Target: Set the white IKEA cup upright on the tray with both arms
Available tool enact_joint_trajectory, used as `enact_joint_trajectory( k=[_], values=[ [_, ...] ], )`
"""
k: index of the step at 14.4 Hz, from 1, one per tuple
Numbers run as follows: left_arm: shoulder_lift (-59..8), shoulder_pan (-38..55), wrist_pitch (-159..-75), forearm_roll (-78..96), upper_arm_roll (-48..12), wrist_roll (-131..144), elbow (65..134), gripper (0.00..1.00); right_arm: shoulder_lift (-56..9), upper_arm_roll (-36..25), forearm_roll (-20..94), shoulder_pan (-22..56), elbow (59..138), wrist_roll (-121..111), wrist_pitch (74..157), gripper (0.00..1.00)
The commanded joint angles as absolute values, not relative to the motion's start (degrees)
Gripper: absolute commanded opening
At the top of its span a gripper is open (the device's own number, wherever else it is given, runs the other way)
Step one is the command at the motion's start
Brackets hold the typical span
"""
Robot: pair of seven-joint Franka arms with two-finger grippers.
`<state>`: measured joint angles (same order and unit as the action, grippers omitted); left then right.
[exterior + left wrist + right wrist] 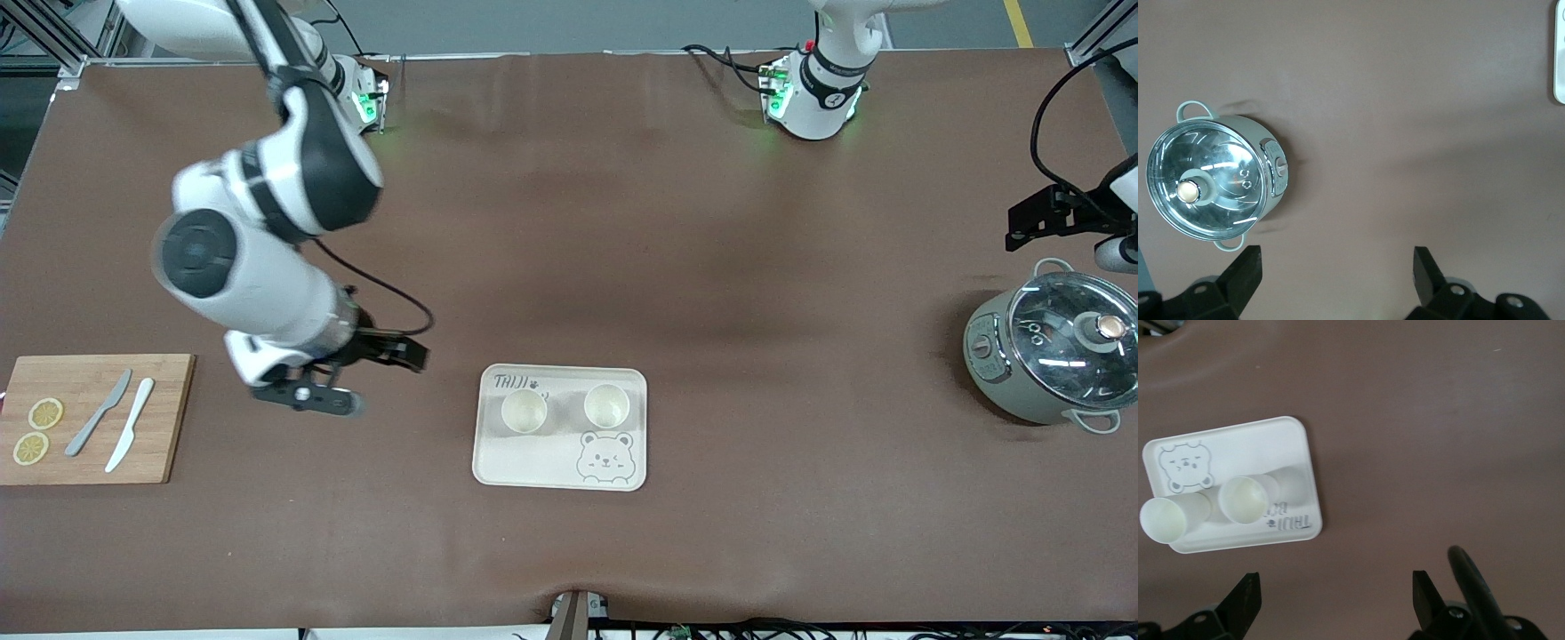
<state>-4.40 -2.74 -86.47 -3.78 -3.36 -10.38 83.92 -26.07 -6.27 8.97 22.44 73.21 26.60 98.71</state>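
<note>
**Standing upright: 2 white cups on the bear tray**

Both cups (524, 411) (606, 405) stand side by side on the cream tray (562, 467), above its bear drawing. The right gripper (342, 378) hovers, jaws spread and empty, between tray and cutting board (164, 418). The left gripper (1337, 280), also spread and empty, hangs near the glass-lidded pot (1049, 356).

Count on table: one tray (560, 462); two cups (524, 412) (606, 405); one board (160, 418); two lemon slices (45, 413) (30, 448); two knives (98, 412) (130, 424); one pot (1005, 373), one glass lid (1062, 342). Two arms, two grippers (333, 404) (1338, 273).
</note>
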Motion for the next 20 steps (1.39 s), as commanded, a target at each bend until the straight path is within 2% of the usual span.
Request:
enact_joint_trajectory(
  k=[1, 5, 9, 20],
  values=[
    [-4.7, -2.8, -86.3, -4.7, -3.4, -10.5, 83.0, 1.00, -21.1, -6.1, 8.5, 16.6, 75.0, 19.6, 94.4, 1.00],
    [-4.7, -2.9, -86.3, -4.7, -3.4, -10.5, 83.1, 1.00, -17.7, -6.1, 8.6, 7.6, 75.0, 7.2, 90.0, 1.00],
    [-4.7, -2.8, -86.3, -4.7, -3.4, -10.5, 83.1, 1.00, -17.0, -6.2, 8.5, 1.1, 75.0, 0.7, 87.0, 1.00],
    [-4.7, -2.9, -86.3, -4.8, -3.4, -10.5, 83.1, 1.00, -16.8, -5.5, -1.3, 1.9, 74.6, 0.8, 88.2, 1.00]
  ],
)
